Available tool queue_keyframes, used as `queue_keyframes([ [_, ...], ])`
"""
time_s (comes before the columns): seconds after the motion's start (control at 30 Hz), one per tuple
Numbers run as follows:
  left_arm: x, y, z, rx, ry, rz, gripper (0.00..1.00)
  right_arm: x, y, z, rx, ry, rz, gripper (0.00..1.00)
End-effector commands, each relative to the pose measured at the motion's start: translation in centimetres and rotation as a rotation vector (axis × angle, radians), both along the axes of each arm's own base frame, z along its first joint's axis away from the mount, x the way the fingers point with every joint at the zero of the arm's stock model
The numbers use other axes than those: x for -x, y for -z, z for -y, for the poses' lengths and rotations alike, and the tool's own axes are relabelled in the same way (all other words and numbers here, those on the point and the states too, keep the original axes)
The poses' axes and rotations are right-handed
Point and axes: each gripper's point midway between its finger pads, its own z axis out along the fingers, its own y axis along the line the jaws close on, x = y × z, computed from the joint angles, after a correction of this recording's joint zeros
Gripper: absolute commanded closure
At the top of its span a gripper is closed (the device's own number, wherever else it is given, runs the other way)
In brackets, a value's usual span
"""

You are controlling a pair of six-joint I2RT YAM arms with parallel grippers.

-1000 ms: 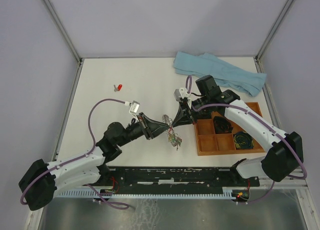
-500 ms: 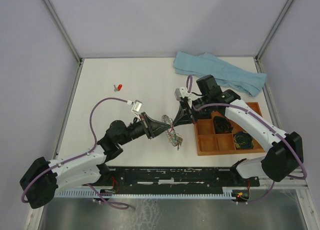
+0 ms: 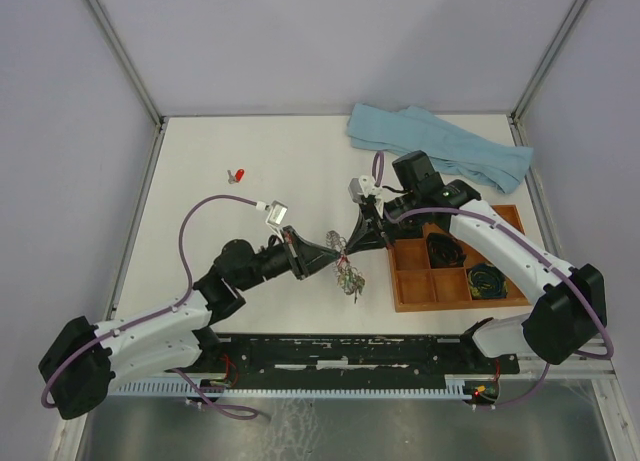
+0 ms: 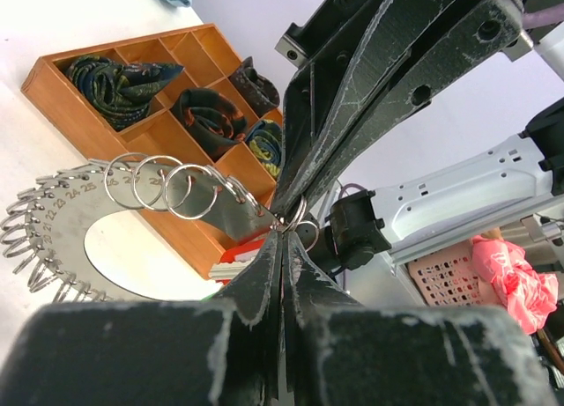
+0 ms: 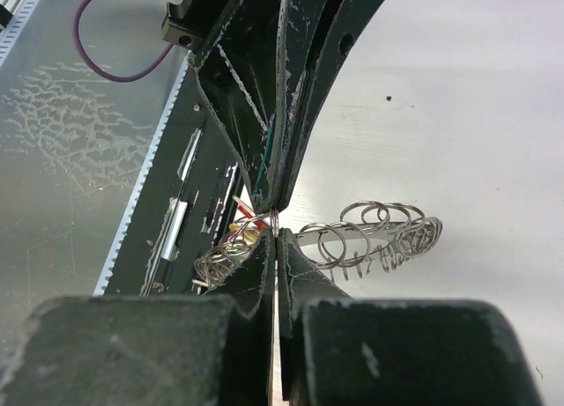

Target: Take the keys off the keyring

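Keyring [image 3: 345, 263] hangs between both claws, just left of the wooden tray [image 3: 410, 293]. Left claw [image 3: 334, 253] pinched tight on one small loop. Right claw [image 3: 357, 245] pinched tight on a loop too, tips almost meeting. Coloured keys [image 3: 352, 281] dangle underneath. White table [image 3: 250, 211]. Blue cloth [image 3: 440, 146] at far edge. Pale walls [image 3: 300, 41] around.

Silvery loop-fringed keyring [image 4: 62, 214] aloft, keys [image 3: 351, 281] beneath
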Motion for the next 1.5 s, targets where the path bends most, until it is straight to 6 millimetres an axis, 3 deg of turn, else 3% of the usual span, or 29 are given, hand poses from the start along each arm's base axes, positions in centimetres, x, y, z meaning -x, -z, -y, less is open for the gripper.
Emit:
queue_keyframes([
  [0.0, -0.2, -0.9, 0.0, -0.024, -0.009, 0.064, 0.97, 0.9, -3.2, -0.3, -0.108, -0.051, 0.065, 0.99],
  [0.23, -0.4, 0.7, 0.4, -0.082, 0.006, 0.048, 0.97, 1.0, -3.3, -0.3, -0.119, -0.055, 0.065, 0.99],
  [0.67, -0.7, 0.8, 0.3, -0.103, -0.002, 0.087, 0.97, 0.9, -3.1, -0.4, -0.120, -0.054, 0.057, 0.99],
  [0.73, -0.8, 0.7, -0.3, -0.108, -0.027, 0.114, 0.91, 0.9, -3.0, -0.4, -0.119, -0.052, 0.057, 0.99],
  [0.87, -0.3, -0.9, -1.8, -0.075, -0.062, 0.228, 0.70, 0.9, -2.9, -0.4, -0.117, -0.053, 0.056, 0.99],
  [1.0, 0.8, -2.9, -2.9, -0.022, -0.063, 0.428, 0.61, 1.0, -2.7, -0.4, -0.118, -0.060, 0.051, 0.99],
  [1.17, 1.8, -4.1, -2.7, -0.009, -0.022, 0.680, 0.60, 1.1, -2.5, -0.4, -0.120, -0.071, 0.050, 0.99],
  [1.47, 1.1, -4.7, -1.4, -0.033, -0.005, 0.821, 0.62, 1.1, -2.2, -0.3, -0.117, -0.078, 0.046, 0.99],
])
